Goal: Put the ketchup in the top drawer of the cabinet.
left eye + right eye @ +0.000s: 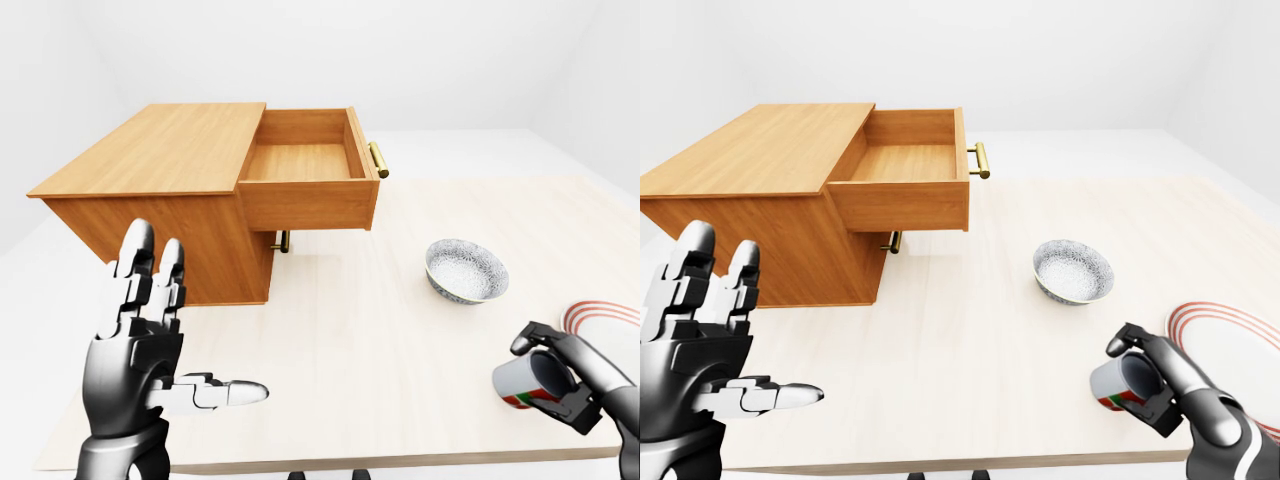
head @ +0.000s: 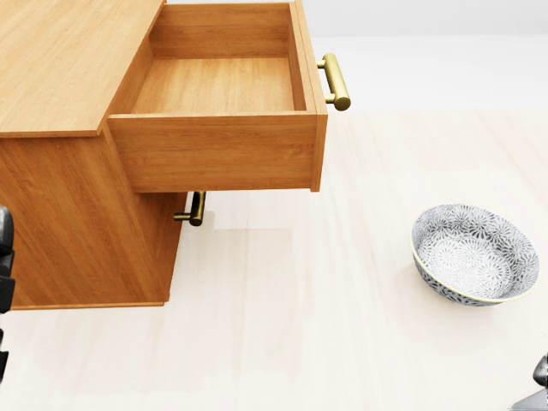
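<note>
The wooden cabinet (image 1: 150, 150) stands at the upper left, its top drawer (image 1: 305, 160) pulled open and empty, with a brass handle (image 1: 378, 160). My right hand (image 1: 560, 375) at the lower right is shut on the ketchup (image 1: 525, 382), a white container with a red and green label, held tilted just above the table. It shows in the right-eye view too (image 1: 1120, 385). My left hand (image 1: 150, 330) is open and empty at the lower left, fingers up, in front of the cabinet.
A patterned bowl (image 1: 466, 270) sits on the light wooden table (image 1: 330, 350) to the right of the cabinet. A red-rimmed white plate (image 1: 1230, 350) lies at the right edge beside my right hand. A lower drawer handle (image 2: 195, 209) sticks out under the open drawer.
</note>
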### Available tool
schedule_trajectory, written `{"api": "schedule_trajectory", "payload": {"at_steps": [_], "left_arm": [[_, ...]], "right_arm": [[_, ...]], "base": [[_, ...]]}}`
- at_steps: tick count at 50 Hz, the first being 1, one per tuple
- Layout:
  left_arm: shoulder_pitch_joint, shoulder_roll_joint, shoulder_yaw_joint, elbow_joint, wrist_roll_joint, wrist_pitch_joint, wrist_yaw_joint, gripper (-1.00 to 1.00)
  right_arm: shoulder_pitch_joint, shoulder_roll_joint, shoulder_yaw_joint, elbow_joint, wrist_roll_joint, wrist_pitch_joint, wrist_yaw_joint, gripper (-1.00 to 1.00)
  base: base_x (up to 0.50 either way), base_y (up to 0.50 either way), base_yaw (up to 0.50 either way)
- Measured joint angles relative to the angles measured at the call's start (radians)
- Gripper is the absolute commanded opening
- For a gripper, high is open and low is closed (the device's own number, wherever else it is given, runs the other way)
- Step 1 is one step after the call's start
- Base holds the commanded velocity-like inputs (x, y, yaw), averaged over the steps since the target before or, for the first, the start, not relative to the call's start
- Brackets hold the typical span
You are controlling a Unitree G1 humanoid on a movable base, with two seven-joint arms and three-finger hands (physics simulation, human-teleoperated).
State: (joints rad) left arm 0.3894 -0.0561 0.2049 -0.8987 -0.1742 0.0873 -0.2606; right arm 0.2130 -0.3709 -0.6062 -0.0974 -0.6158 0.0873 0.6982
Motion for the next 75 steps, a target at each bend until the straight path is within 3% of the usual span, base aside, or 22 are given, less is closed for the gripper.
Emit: {"api": "schedule_trajectory", "payload": {"at_steps": [24,42,51,63,71,75], "left_arm": [[-0.002,0.0,0.001,-0.015,-0.001,0.0,0.002,1.0],[0.002,-0.002,0.003,-0.032,-0.002,0.0,-0.001,1.0],[0.001,-0.003,0.006,-0.038,-0.004,0.0,-0.004,1.0],[0.0,-0.003,0.007,-0.034,-0.004,0.0,-0.005,1.0],[-0.001,-0.003,0.007,-0.033,-0.004,0.0,-0.005,1.0],[-0.001,-0.003,0.008,-0.035,-0.005,0.0,-0.005,1.0]], "right_arm": [[-0.165,0.017,0.095,-0.457,-0.049,0.0,0.0,-1.0],[-0.293,0.069,0.312,-0.787,-0.092,0.0,0.0,-1.0],[-0.341,0.107,0.403,-0.856,-0.121,0.0,0.0,-1.0],[-0.32,0.152,0.433,-0.913,-0.093,0.0,0.0,-1.0],[-0.317,0.158,0.442,-0.927,-0.084,0.0,0.0,-1.0],[-0.384,0.127,0.471,-0.92,-0.111,0.0,0.0,-1.0]], "base": [[0.0,0.0,0.0],[0.0,0.0,0.0],[0.0,0.0,0.0],[0.0,0.0,0.0],[0.0,0.0,0.0],[0.0,0.0,0.0]]}}
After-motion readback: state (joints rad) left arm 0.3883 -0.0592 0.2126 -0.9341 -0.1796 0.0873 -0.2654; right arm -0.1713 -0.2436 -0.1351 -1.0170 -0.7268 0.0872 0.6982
